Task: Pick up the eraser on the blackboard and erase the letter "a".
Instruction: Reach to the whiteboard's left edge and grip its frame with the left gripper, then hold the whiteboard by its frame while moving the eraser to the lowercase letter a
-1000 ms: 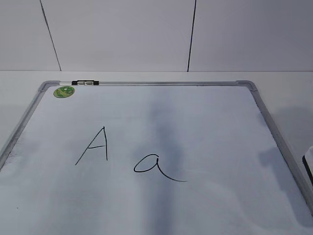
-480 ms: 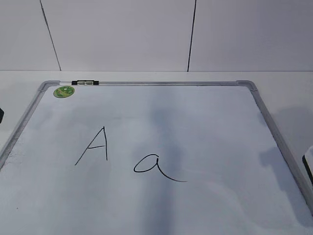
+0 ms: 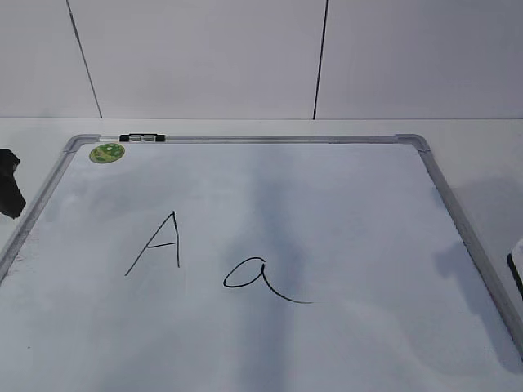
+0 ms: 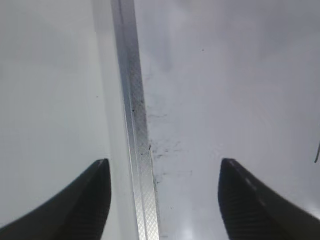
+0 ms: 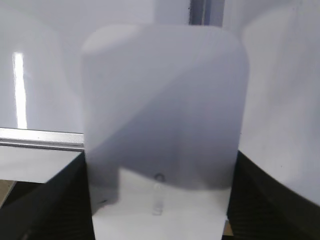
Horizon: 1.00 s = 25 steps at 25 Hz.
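The blackboard [image 3: 278, 140] is a white board in a silver frame, lying flat. The letter "a" [image 3: 260, 278] is written in thin black at its lower middle. The eraser [image 5: 160, 110], a white rounded block with small grey lettering, fills the right wrist view, and my right gripper [image 5: 157, 200] is shut on its sides. In the exterior view only a sliver of the eraser [image 3: 518, 253] shows at the right edge, beside the board's frame. My left gripper [image 4: 162, 200] is open and empty above the board's left frame [image 4: 131, 100]; it also shows at the exterior view's left edge [image 3: 8, 192].
A capital "A" [image 3: 159, 241] is written left of the "a". A round green sticker [image 3: 107, 152] and a small black-and-white marker [image 3: 142, 138] sit at the board's far left corner. A white wall stands behind the table.
My left gripper has come into the exterior view at the left edge. The eraser's sliver at the right edge has shifted slightly further out of view.
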{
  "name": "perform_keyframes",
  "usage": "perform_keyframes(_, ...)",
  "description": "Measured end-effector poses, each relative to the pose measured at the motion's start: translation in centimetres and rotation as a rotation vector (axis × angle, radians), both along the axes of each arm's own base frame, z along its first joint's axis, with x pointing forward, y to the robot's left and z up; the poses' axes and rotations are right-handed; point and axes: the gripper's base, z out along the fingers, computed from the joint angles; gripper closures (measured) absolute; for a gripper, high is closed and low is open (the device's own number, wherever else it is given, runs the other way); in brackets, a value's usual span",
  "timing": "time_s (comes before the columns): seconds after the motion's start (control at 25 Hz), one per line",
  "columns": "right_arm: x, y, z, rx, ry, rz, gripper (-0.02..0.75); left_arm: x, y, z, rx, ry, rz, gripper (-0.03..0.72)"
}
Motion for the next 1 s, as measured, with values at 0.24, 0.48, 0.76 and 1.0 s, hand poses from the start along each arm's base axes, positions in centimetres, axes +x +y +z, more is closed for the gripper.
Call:
perform_keyframes(0.24,0.1,0.0,0.0,0.001,-0.016,0.002,0.167,2.1,0.1,-1.6,0.015,0.059,-0.015,0.317)
perform_keyframes(0.48,0.2,0.0,0.0,0.0,-0.02,0.004,0.167,3.8,0.3,-2.9,0.045,0.08,-0.03,0.329)
perform_keyframes(0.76,0.2,0.0,0.0,-0.001,-0.02,0.004,0.167,4.8,0.4,-4.1,0.055,0.103,-0.036,0.392)
perform_keyframes(1.0,0.2,0.0,0.0,0.0,-0.022,0.004,0.167,5.0,0.8,-4.4,0.073,0.102,-0.038,0.398)
